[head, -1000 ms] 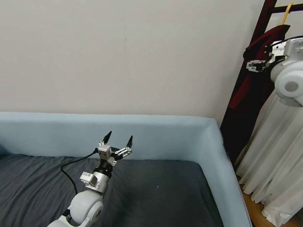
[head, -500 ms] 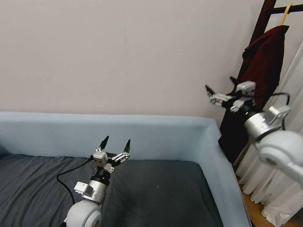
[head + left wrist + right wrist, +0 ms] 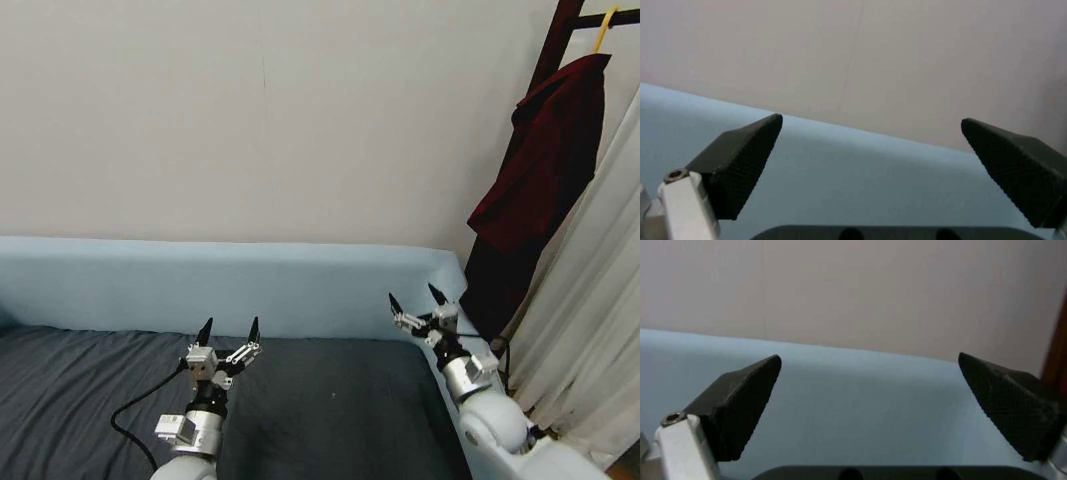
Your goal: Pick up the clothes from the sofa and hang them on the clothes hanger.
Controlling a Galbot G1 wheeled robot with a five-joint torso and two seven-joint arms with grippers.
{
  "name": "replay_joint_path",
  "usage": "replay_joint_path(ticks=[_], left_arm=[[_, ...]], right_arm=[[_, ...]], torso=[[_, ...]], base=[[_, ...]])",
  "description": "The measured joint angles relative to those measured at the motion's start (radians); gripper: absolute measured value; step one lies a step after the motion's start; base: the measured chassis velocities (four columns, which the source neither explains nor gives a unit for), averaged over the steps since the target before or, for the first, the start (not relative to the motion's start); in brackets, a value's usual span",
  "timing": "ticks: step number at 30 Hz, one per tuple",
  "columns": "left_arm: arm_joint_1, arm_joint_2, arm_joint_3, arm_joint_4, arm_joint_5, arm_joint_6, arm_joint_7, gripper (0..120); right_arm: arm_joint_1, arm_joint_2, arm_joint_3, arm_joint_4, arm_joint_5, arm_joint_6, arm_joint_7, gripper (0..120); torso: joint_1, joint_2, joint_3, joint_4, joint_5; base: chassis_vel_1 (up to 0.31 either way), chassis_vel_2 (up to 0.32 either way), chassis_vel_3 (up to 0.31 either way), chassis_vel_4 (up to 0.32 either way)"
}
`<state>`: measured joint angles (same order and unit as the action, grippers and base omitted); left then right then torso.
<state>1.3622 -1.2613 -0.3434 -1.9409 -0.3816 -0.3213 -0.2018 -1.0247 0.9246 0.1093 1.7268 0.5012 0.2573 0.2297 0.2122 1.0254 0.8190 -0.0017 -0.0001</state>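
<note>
Closest in, the left gripper (image 3: 230, 335) sits low over the dark grey seat (image 3: 330, 410) of the sofa (image 3: 300, 280); its fingers (image 3: 740, 160) are spread wide and hold nothing; it has sunk a little in the last second. The right gripper (image 3: 413, 303) has moved much more; a second ago it was high up at the dark red clothes (image 3: 545, 170), and now it has come down to the sofa's right corner, just beside the blue side of the sofa; it is wide open too and has nothing in it.

The dark red clothes now hang by themselves, off the sofa, up on the yellow hanger (image 3: 603, 27); no gripper touches them. That likely means the hanging part is done and the arms are coming back to rest; no other clothes can be seen on the part of the seat that shows.

The sofa is light blue with a soft grey seat; behind it is a plain pale wall (image 3: 250, 120); far off on the right stands a dark wooden stand (image 3: 556, 30) that carries the hanger, and a white curtain (image 3: 590, 330) falls just beside the red clothes.
</note>
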Motion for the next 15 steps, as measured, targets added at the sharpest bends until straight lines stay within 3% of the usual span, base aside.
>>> replay_joint_path(ticks=[4,8,15], left_arm=[[0.064,-0.067,-0.003,-0.007,0.094,-0.020,-0.001,100],[0.106,-0.094,0.004,-0.021,0.132,-0.027,-0.007,100],[0.203,-0.109,0.008,-0.058,0.164,-0.048,-0.026,100]], right_arm=[[-0.176,0.066,0.179,0.098,-0.134,-0.008,-0.022,100],[-0.312,0.107,0.305,0.174,-0.236,-0.036,-0.071,100],[-0.483,0.198,0.394,0.307,-0.305,-0.100,-0.074,100]], torso=[[0.000,0.000,0.000,0.0004,-0.0002],[0.000,0.000,0.000,-0.0002,-0.0001],[0.000,0.000,0.000,0.0003,0.0000]], base=[[0.000,0.000,0.000,0.000],[0.000,0.000,0.000,0.000],[0.000,0.000,0.000,0.000]])
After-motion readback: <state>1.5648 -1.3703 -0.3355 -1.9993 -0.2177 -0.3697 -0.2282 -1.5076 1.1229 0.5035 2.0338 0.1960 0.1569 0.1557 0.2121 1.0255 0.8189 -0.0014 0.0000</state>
